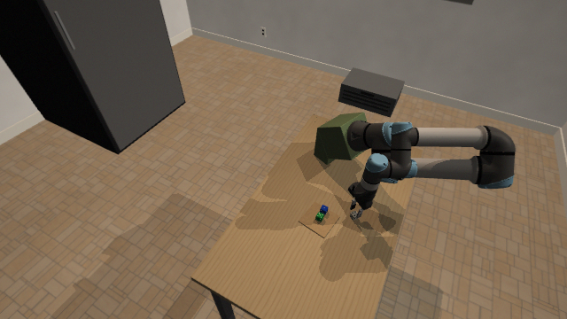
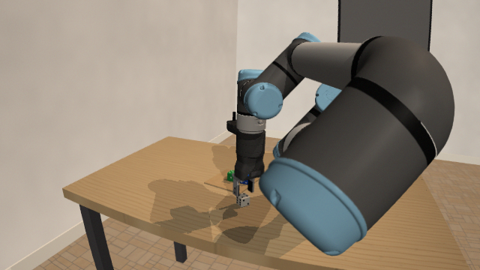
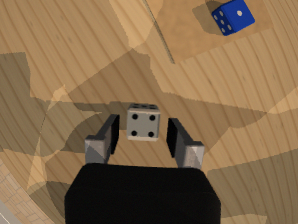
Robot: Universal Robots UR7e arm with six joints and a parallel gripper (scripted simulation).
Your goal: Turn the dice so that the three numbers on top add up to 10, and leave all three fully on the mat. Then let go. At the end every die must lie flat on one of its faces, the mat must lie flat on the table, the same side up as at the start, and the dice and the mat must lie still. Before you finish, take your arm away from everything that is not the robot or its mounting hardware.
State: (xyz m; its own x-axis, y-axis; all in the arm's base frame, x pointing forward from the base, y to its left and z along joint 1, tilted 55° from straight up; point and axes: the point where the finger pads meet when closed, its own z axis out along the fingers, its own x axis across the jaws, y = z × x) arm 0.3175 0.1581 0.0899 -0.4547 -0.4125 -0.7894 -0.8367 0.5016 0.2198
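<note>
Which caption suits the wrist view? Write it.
Open claw above the white die, four pips up, off the mat; blue die on it.
</note>
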